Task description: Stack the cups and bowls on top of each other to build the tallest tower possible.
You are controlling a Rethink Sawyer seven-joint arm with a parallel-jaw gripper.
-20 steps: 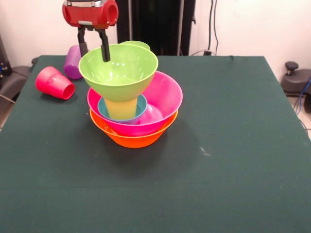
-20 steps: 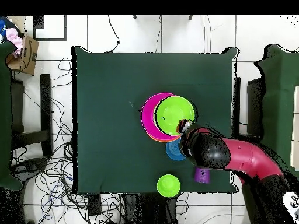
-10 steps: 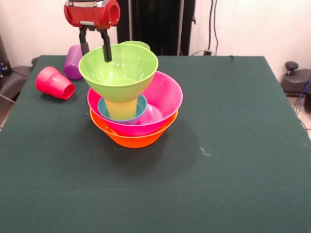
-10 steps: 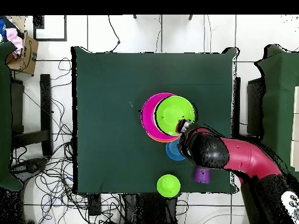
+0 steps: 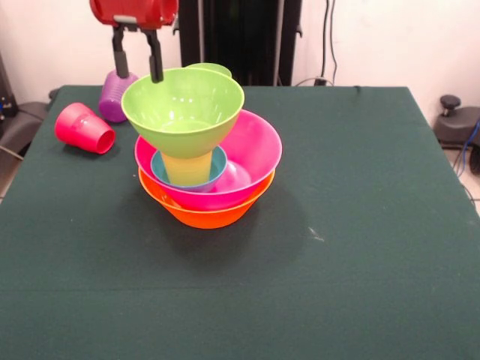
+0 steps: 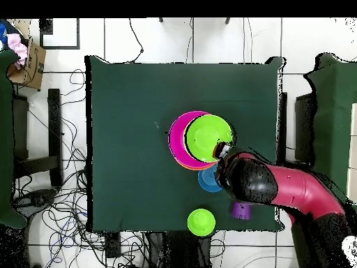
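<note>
Tower [image 5: 202,161] mid-table [image 5: 360,225]; two cups [image 5: 84,128] lying beside; hand [image 5: 137,56] above.

Green table [image 5: 360,225] carries orange bowl [image 5: 206,214], red cup [image 5: 82,129], purple cup [image 5: 114,97]

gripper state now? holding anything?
Gripper: open, holding nothing; its fingers hang at the far rim of the green bowl that tops the tower.

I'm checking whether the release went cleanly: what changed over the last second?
The gripper rose slightly, its open fingers still at the far rim of the green bowl, and shifted slightly left in the front view. The tower, red cup and purple cup stayed put.
</note>
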